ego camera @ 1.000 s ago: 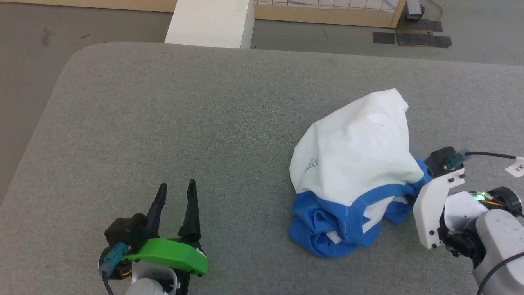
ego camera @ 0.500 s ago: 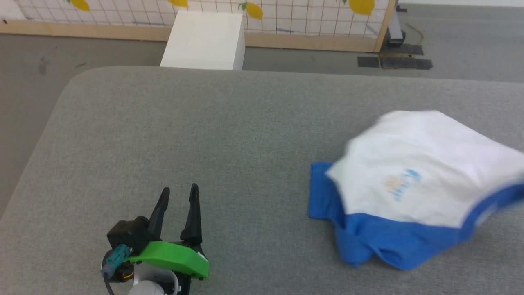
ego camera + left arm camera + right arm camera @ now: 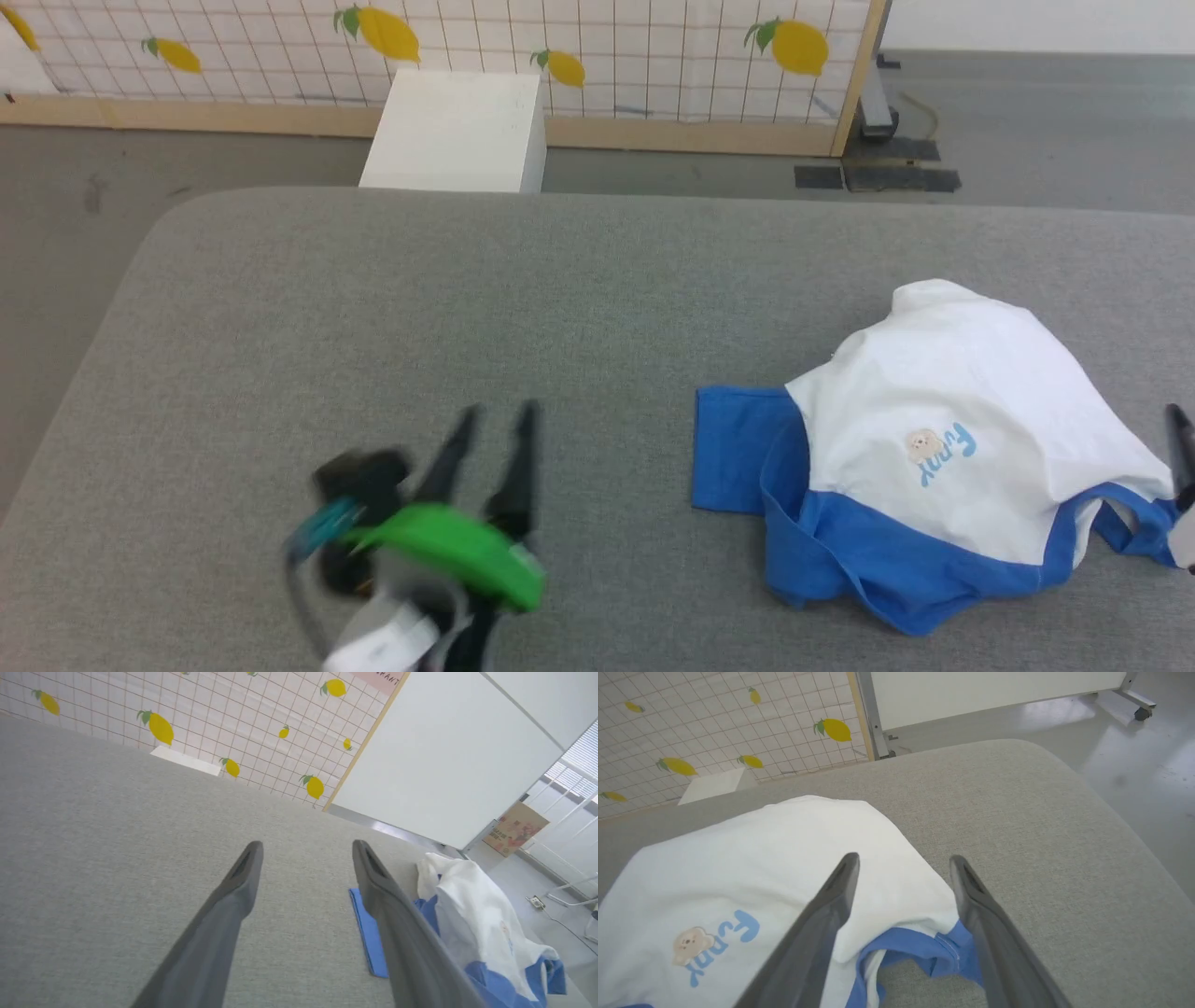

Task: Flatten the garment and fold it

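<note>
The garment (image 3: pixel 943 439) lies crumpled on the right half of the grey padded table (image 3: pixel 373 308). Its white body faces up with the "Funny" print (image 3: pixel 938 451), one blue sleeve (image 3: pixel 733 448) lies flat to its left, and blue fabric bunches along its near edge. My left gripper (image 3: pixel 501 415) is blurred, open and holds nothing, well left of the garment (image 3: pixel 467 919). In the left wrist view, my left gripper (image 3: pixel 306 845) points over bare table. My right gripper (image 3: pixel 904 858) stands open just over the garment's (image 3: pixel 761 868) right edge, and a blue fold lies loose under its fingers.
A white box (image 3: pixel 453 131) stands on the floor beyond the table's far edge. Behind it runs a lemon-patterned grid screen (image 3: pixel 607 47) with a wooden frame. The table's rounded right edge (image 3: pixel 1134 835) is close to the garment.
The head camera has tilted up. The garment was swung right and has settled wider, print up. My right gripper opened and let go of it. My left gripper is moving right.
</note>
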